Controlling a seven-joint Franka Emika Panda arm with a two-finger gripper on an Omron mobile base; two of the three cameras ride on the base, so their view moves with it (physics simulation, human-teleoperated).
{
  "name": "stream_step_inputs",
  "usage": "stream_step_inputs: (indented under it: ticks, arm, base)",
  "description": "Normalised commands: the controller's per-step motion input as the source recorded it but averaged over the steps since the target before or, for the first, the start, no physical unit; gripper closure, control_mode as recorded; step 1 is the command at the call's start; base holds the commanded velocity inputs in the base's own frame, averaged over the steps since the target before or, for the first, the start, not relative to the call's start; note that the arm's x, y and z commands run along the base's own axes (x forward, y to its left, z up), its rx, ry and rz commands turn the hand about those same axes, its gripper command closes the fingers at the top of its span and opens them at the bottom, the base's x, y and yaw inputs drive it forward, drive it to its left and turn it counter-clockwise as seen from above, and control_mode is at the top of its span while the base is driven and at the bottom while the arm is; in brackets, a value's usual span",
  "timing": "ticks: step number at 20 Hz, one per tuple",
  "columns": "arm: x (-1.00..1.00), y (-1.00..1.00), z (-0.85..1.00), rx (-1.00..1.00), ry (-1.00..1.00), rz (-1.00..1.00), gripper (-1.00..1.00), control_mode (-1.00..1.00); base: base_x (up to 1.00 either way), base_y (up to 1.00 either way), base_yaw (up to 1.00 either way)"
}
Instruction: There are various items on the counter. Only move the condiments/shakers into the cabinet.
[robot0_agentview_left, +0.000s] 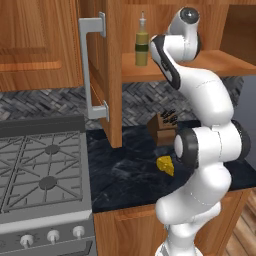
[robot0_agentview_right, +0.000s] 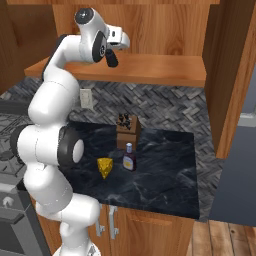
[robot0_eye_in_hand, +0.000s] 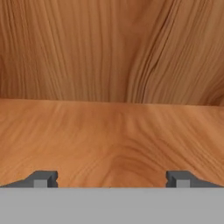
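Note:
The tall yellow-olive bottle (robot0_agentview_left: 141, 47) stands upright on the wooden shelf (robot0_agentview_left: 220, 64) of the wall cabinet, just left of my arm's upper joint. My gripper (robot0_agentview_right: 114, 57) hovers over the left part of that shelf (robot0_agentview_right: 160, 70). In the hand view my gripper (robot0_eye_in_hand: 111, 180) is open: its fingertips (robot0_eye_in_hand: 41, 179) stand wide apart with bare shelf wood between them. On the black counter (robot0_agentview_right: 165, 170) a small dark-purple bottle with a light purple cap (robot0_agentview_right: 129, 159) stands beside the yellow cheese wedge (robot0_agentview_right: 105, 167) and in front of the brown knife block (robot0_agentview_right: 126, 131).
The cabinet door (robot0_agentview_left: 107, 70) hangs open over the counter's left end, its long grey handle (robot0_agentview_left: 86, 70) facing the stove (robot0_agentview_left: 42, 170). A wooden side wall (robot0_agentview_right: 227, 75) bounds the shelf on the right. The knife block (robot0_agentview_left: 162, 127) and cheese (robot0_agentview_left: 166, 165) sit near my arm.

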Motion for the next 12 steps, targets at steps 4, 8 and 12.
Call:
stream_step_inputs:
  ticks: [4,8,12]
  arm:
    - [0.37,0.00,-0.10,-0.01,0.00,0.00,-1.00,-1.00]
    - [0.37,0.00,-0.12,-0.02,0.00,0.00,-1.00,-1.00]
    - [0.26,0.00,-0.11,-0.02,-0.02,0.00,-1.00,-1.00]
  base:
    - [0.00,0.00,0.00]
    - [0.00,0.00,0.00]
    - [0.00,0.00,0.00]
